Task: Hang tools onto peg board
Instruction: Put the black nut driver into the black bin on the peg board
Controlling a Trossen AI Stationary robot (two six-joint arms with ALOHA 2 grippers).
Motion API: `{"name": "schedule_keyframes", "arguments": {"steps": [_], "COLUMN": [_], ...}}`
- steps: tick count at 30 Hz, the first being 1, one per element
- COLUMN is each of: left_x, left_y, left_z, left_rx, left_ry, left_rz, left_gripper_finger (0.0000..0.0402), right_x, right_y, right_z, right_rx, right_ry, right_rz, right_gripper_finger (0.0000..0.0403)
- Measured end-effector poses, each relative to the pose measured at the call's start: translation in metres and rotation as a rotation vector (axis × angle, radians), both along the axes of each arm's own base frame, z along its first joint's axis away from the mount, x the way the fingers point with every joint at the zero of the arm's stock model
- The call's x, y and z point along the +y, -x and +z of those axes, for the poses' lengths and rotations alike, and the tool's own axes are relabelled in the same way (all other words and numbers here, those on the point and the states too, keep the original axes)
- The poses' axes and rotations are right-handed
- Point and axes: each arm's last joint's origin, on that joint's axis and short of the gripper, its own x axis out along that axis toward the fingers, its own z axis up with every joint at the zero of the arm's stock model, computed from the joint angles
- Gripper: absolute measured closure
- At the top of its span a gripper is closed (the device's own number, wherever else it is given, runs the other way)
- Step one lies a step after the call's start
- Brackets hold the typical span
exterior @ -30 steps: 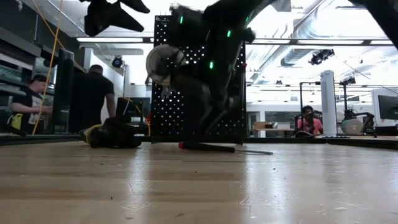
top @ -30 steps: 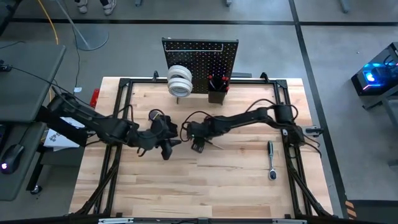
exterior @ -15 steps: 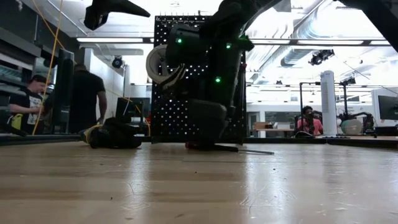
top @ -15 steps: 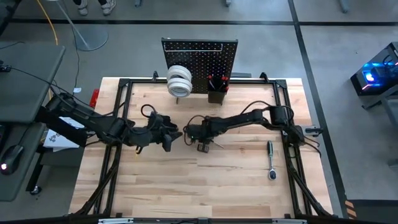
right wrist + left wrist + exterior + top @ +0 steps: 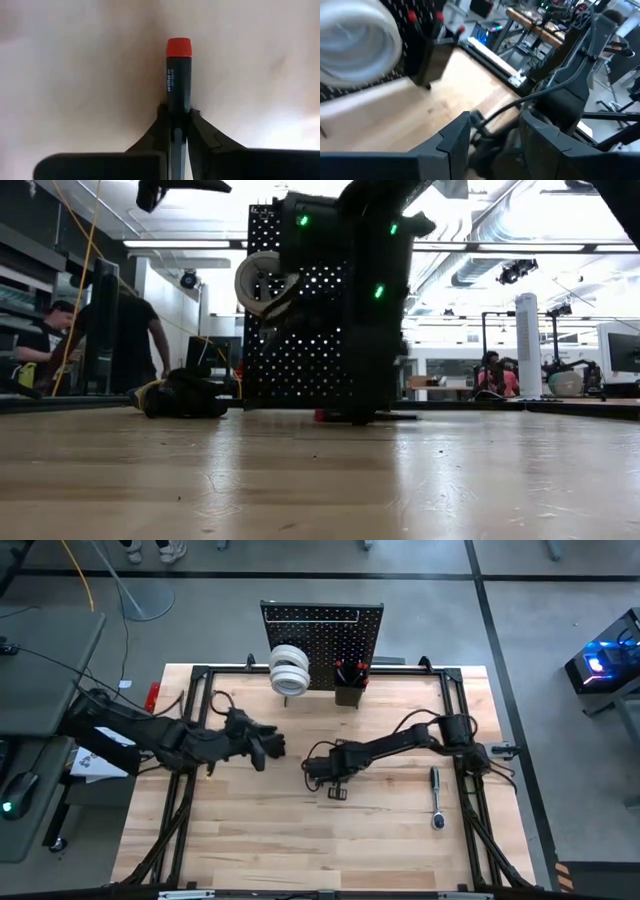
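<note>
A screwdriver [image 5: 178, 75] with a dark handle and a red cap lies flat on the wooden table [image 5: 300, 840], near its middle. My right gripper [image 5: 322, 772] stands over it, shut on the handle. My left gripper [image 5: 265, 747] hovers open, raised, to the left of it; nothing is between its fingers [image 5: 455, 142]. The black peg board [image 5: 322, 625] stands upright at the far edge. White tape rolls [image 5: 288, 670] hang on its front, and its small black bin [image 5: 349, 692] holds red-capped tools. My right gripper pinches the screwdriver's dark handle [image 5: 178, 102] between its two fingers, a little back from the red cap [image 5: 178, 47]. The fingers [image 5: 365, 405] come from above, pointing steeply down, one on each side of the handle. The screwdriver lies on the table.
A silver ratchet [image 5: 437, 798] lies on the table toward the right edge. A black frame [image 5: 200, 675] runs round the table's border. People and benches show in the room beyond the far edge. Bare wood spreads toward the near edge.
My right gripper has tipped steeper, come down over the screwdriver and shut on its handle. My left gripper has risen and drawn back toward the far left, away from the screwdriver, staying open.
</note>
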Motion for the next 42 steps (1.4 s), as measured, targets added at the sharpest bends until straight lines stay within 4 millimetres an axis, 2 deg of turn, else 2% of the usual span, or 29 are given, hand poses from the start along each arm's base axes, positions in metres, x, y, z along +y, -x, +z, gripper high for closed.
{"name": "schedule_keyframes", "arguments": {"steps": [5,10,15,21,25,28,31,34,39,42], "left_x": [0.009,0.017,0.020,0.018,0.018,0.018,0.018,0.018,0.018,0.018], "left_y": [0.020,0.035,0.041,0.035,0.032,0.031,0.030,0.030,0.030,0.031], "left_z": [0.014,0.023,0.020,0.016,0.014,0.013,0.013,0.014,0.014,0.014], "left_rx": [-0.018,-0.023,0.020,0.048,0.060,0.061,0.061,0.061,0.060,0.059], "left_ry": [-0.085,-0.136,-0.155,-0.165,-0.179,-0.185,-0.189,-0.200,-0.201,-0.205], "left_rz": [0.024,0.044,0.045,0.051,0.071,0.085,0.094,0.096,0.102,0.114], "left_gripper_finger": [0.0247,0.0247,0.0247,0.0247,0.0247,0.0247,0.0247,0.0247,0.0247,0.0247], "right_x": [-0.010,-0.015,-0.018,-0.049,-0.073,-0.093,-0.111,-0.125,-0.138,-0.145], "right_y": [0.006,0.012,0.034,0.063,0.077,0.082,0.083,0.085,0.089,0.090], "right_z": [0.047,0.074,0.129,0.208,0.238,0.241,0.227,0.210,0.192,0.187], "right_rx": [-0.112,-0.202,-0.352,-0.785,-1.110,-1.307,-1.423,-1.420,-1.345,-1.339], "right_ry": [-0.109,-0.123,-0.073,0.130,0.309,0.367,0.413,0.486,0.566,0.557], "right_rz": [-0.102,-0.176,-0.259,-0.540,-0.737,-0.821,-0.848,-0.866,-0.926,-0.945], "right_gripper_finger": [0.0383,0.0384,0.0384,0.0384,0.0384,0.0384,0.0384,0.0385,0.0385,0.0385]}}
